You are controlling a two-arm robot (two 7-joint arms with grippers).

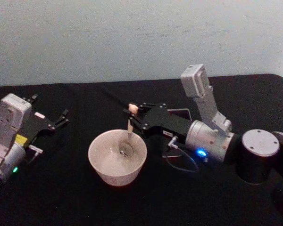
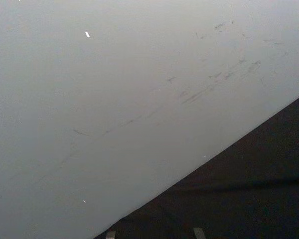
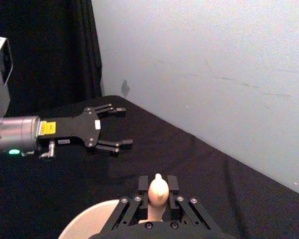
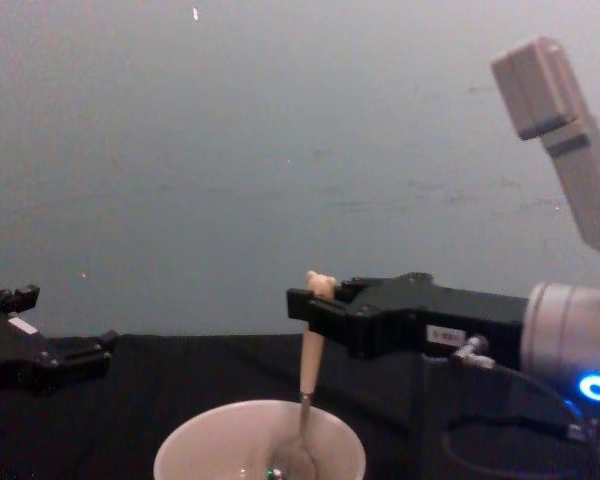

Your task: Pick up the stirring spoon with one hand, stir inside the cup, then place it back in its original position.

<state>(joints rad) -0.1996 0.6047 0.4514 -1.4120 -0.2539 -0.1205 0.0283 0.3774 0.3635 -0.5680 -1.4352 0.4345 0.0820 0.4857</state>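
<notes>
The stirring spoon [image 1: 129, 131] is standing bowl-down inside the cream-white cup [image 1: 114, 175], the right gripper [image 1: 135, 117] clamping its beige handle below the bear head. Pickup looks done and stirring is seemingly underway, leaving 1 step, the return; the left gripper [image 3: 118, 127] is idling, jaws apart, well left.

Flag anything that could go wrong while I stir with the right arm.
1. The right gripper pinches the stirring spoon only near its bear-head top. The handle could swivel or slip in the grip if the metal bowl drags on the cup's bottom.
2. The cup stands free on the black table. A sideways push from the spoon against its wall could slide or tip it.
</notes>
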